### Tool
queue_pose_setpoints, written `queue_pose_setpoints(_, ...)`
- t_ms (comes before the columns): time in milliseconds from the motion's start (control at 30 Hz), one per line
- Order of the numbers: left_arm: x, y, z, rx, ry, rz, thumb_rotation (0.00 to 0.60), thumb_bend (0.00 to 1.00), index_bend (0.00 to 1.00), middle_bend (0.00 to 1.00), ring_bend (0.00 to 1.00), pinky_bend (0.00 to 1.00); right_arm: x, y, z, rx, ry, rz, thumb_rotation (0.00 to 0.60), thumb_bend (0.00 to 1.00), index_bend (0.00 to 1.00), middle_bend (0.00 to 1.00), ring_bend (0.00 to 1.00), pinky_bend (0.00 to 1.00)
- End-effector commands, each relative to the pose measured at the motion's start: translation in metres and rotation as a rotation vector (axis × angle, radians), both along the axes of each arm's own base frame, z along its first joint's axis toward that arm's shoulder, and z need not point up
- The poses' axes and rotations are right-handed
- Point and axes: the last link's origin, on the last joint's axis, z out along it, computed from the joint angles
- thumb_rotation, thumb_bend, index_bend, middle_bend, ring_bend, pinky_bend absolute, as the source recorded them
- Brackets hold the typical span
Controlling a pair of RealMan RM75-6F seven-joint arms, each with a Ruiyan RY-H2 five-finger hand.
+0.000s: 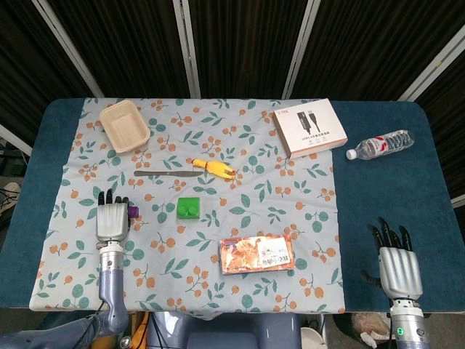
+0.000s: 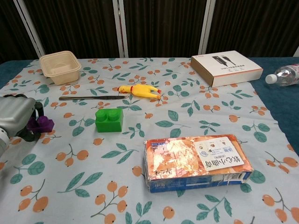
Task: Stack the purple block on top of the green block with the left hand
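Observation:
The purple block [image 2: 41,123] sits on the cloth at the left, seen also in the head view as purple block [image 1: 132,211]. My left hand [image 2: 14,121] is against its left side, dark fingers [image 2: 37,110] curled over the back of it and the thumb at its front, gripping it on the cloth. From above, the left hand [image 1: 110,219] lies just left of the block. The green block [image 1: 189,208] stands a short way to the right, also shown as green block [image 2: 109,120]. My right hand [image 1: 396,265] rests with fingers apart at the near right, holding nothing.
A knife [image 1: 163,173] and a yellow rubber chicken [image 1: 213,169] lie beyond the green block. A beige container [image 1: 125,126] is far left, a white box [image 1: 309,128] and a bottle [image 1: 380,145] far right. A snack package [image 1: 257,254] lies near the front.

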Motion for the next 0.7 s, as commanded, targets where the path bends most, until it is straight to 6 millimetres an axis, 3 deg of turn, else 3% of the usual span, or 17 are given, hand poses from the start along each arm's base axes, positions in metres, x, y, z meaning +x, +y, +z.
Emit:
queue_pose_setpoints(33,0.0011,0.0007,-0.0013,-0.002,0.004,-0.002,0.600,0.22,0.41,0.40,0.14,0.14,-0.0003,0.0004,0.0003,-0.001,0.000,-0.001,0.600,0.15,0.16,0.08,0.19,0.00)
queue_pose_setpoints(700,0.0067,0.0026,-0.0039,0.032,0.059,-0.027,0.600,0.37,0.47,0.47,0.18,0.17,-0.0027,0.0036,0.0031,-0.008,-0.008,-0.002,0.600,0.15,0.16,0.08,0.21,0.00)
